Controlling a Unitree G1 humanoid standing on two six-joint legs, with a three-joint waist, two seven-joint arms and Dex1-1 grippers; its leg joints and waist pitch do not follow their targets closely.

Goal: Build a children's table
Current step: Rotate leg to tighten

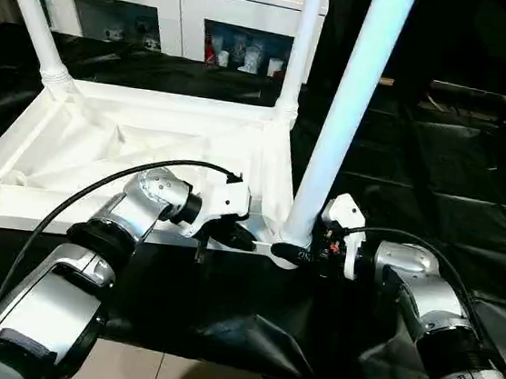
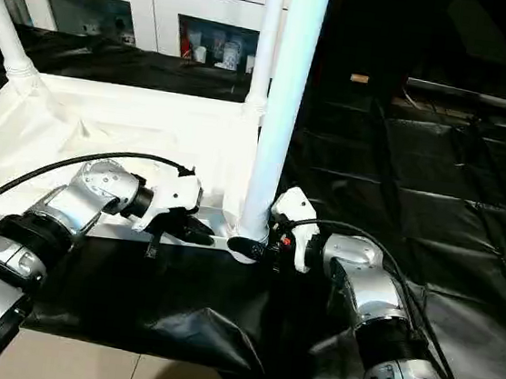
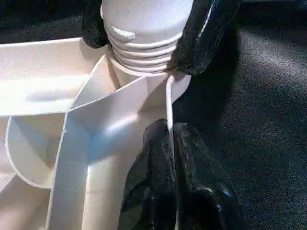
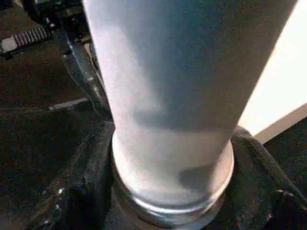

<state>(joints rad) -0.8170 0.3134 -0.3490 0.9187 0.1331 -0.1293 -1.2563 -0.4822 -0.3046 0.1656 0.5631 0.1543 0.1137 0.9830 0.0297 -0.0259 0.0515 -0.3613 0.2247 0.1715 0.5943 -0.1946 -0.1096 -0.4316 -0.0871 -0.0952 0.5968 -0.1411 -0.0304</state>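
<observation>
Your left claw (image 1: 230,234) is clenched on the thin rim of the upturned tabletop (image 1: 102,149), which lies on the black-draped desk (image 1: 434,201), likely to keep it from shifting. Two legs (image 1: 35,18) already stand in the far corner sockets. At the near corner socket (image 3: 144,62), the threaded foot of another leg (image 1: 349,109) sits upright, and your right claw (image 1: 299,252) grasps its base, probably to screw it home.

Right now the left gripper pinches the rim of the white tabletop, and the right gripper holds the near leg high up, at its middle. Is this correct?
Not quite. The right gripper holds the near leg at its base, just above the corner socket, as the left eye view shows. The left gripper does pinch the tabletop rim.
</observation>
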